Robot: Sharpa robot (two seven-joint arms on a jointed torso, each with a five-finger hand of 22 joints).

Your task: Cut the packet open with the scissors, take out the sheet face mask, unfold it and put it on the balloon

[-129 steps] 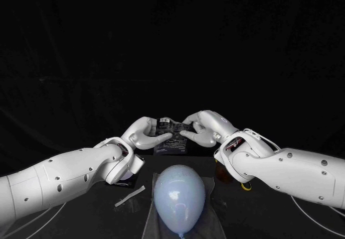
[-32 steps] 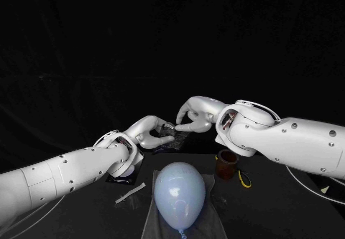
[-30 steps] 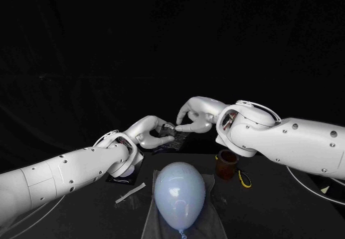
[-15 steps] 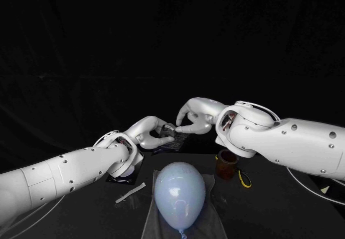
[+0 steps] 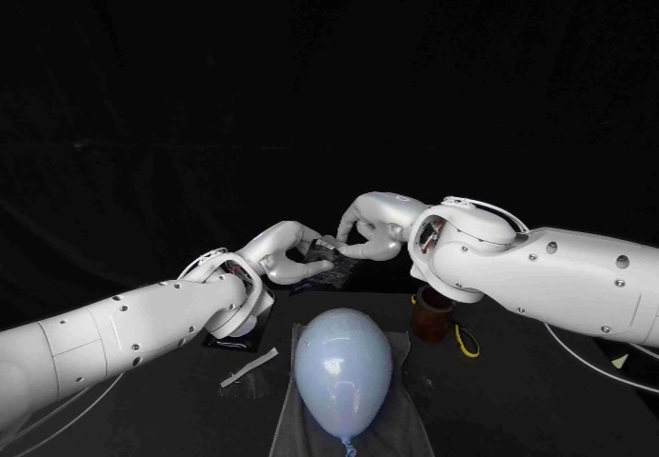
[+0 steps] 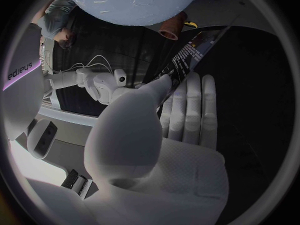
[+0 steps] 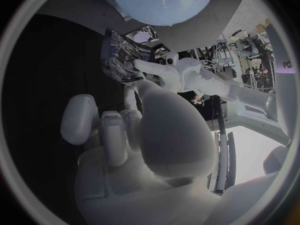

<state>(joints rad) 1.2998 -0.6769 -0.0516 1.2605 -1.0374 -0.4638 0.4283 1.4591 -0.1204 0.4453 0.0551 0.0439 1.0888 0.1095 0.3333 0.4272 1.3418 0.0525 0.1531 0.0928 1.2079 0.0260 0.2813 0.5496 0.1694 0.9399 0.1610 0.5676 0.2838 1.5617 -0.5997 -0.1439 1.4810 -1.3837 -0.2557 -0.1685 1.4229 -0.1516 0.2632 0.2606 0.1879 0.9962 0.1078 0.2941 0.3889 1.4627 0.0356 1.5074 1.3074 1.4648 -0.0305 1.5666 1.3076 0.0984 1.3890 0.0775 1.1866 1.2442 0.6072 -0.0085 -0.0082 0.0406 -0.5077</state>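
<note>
Black table point(image 5: 522, 381): wrist view shows left fingers point(image 6: 187, 102) pinching packet point(image 6: 197, 47); right fingers' point(image 7: 78, 119) hold unclear.

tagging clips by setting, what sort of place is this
Probably a robotics lab test bench: white robot arms over a black table, black backdrop behind, the left hand holding a packet, a balloon as stand-in face.

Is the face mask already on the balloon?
No, the balloon lies bare, and the packet is up in the left robot hand.
</note>
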